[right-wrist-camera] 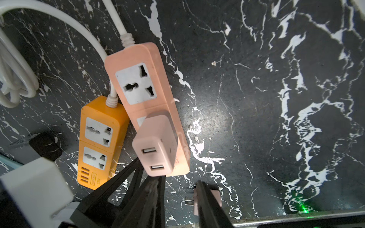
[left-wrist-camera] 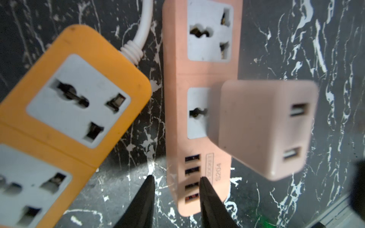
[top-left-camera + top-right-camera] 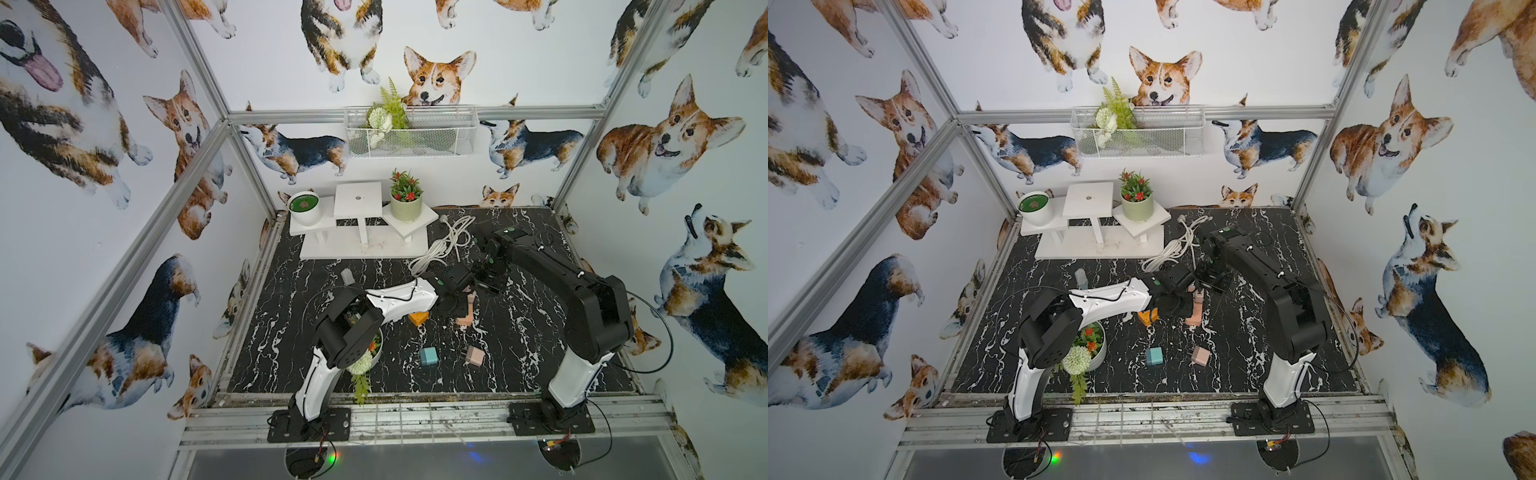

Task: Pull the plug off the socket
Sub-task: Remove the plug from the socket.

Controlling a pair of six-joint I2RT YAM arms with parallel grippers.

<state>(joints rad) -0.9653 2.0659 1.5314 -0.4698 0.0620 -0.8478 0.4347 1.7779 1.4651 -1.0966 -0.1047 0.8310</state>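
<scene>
Nearest on the black marble table [image 1: 256, 98], a teal block [image 3: 428, 356] and a loose pink adapter [image 3: 475, 356] are lying well apart from the work. Further in, near the table's middle, the pink power strip [image 2: 199, 79] is lying with its port end nearest, and the plug [image 2: 256, 126] is sitting in the socket next to those ports. The left gripper [image 2: 175, 177] is being held over that port end, jaws narrowly parted and clamping nothing: one finger is over the strip, the other over bare table towards the orange strip [image 2: 88, 43] on the left. The right gripper [image 1: 177, 179] is being held just beside the plug, its modest gap empty. For a clean pull, the strip is best being pressed flat by the left fingers while the right jaws are being widened, brought around the plug's flat sides and drawn straight off the prongs, without rocking. Farthest, the coiled white cable [image 3: 446, 245] is lying slack.
</scene>
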